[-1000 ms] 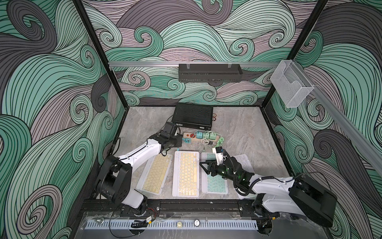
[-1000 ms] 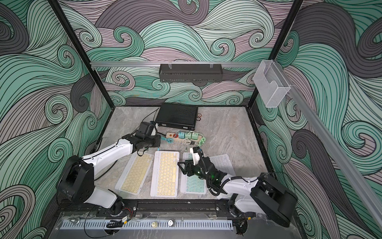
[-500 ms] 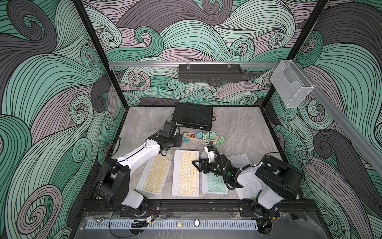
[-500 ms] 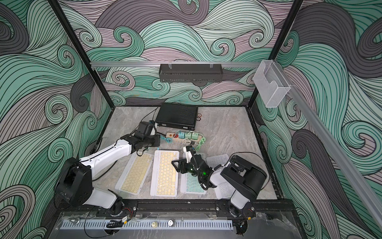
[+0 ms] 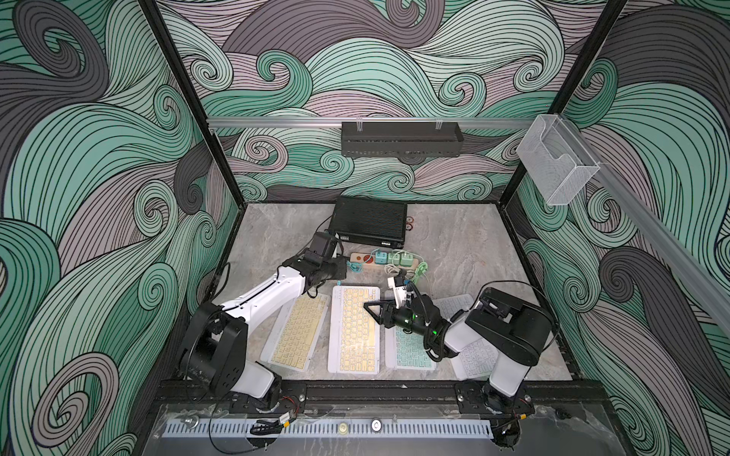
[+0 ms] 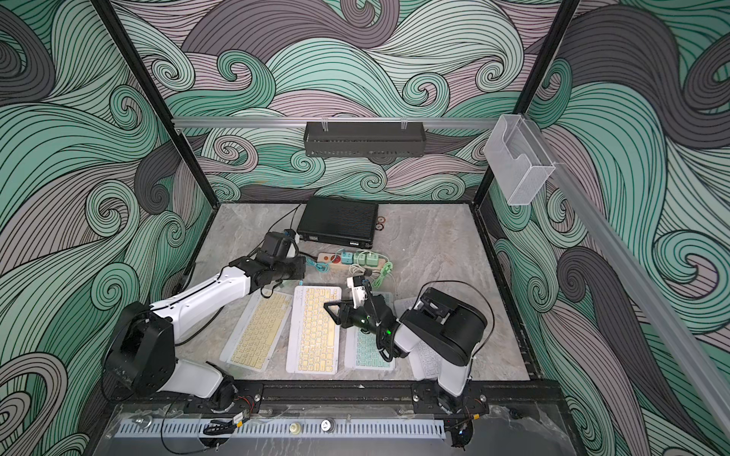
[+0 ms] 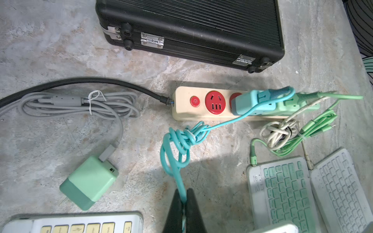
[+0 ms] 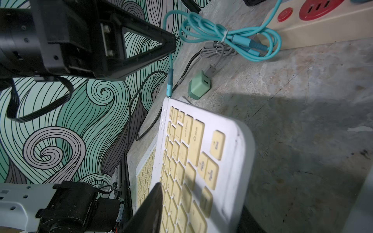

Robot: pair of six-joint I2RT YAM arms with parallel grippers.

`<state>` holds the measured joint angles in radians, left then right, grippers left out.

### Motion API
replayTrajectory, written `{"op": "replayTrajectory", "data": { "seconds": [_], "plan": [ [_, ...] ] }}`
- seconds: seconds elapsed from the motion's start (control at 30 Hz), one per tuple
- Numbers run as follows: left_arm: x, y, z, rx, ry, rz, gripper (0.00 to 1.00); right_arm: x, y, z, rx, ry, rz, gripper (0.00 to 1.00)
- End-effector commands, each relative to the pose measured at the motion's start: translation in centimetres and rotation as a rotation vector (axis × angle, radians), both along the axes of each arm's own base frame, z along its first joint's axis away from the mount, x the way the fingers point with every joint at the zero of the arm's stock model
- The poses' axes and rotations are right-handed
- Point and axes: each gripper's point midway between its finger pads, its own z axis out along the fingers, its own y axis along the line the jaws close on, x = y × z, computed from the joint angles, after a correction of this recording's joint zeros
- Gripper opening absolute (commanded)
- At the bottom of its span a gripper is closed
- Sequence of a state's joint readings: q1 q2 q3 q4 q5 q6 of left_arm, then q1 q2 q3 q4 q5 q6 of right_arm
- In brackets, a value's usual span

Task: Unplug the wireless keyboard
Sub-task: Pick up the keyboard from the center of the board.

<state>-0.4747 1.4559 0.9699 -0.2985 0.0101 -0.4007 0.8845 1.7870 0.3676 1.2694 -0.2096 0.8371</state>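
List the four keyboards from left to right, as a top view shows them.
In a top view: angled yellow-keyed keyboard → straight yellow-keyed keyboard → green-keyed keyboard → white-keyed keyboard.

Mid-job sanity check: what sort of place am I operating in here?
Most likely a purpose-built robot test cell, not a home or office: wave-printed wall panels on black frame posts box in a stone-look tabletop, with a black mounting rail along its front edge.
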Motion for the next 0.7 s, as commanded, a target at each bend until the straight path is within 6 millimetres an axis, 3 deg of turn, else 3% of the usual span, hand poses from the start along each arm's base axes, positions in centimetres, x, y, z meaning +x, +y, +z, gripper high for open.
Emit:
{"op": "replayTrajectory", "data": {
  "seconds": [0.0,0.1,0.33,0.67],
  "plan": [
    [0.2,-0.5,1.3,-0.021,-0.046,-0.013,0.00,0.0,0.2,1.5,0.049,-0.023,0.000,0.33],
    [0.0,-0.2,2.5,-0.033,-0.076,-0.009,0.06,-0.1,0.0,1.7,0.052,-0.033,-0.007,0.23],
    [-0.5,0.5,3.5,-0.041,-0.129,0.011,0.37,-0.2,-0.5,1.8,0.033,-0.048,-0.016,0.04],
    [-1.5,1.5,5.7,-0.078,-0.230,0.029,0.54,-0.4,-0.7,3.8,0.056,-0.114,-0.006,0.00]
  ]
}}
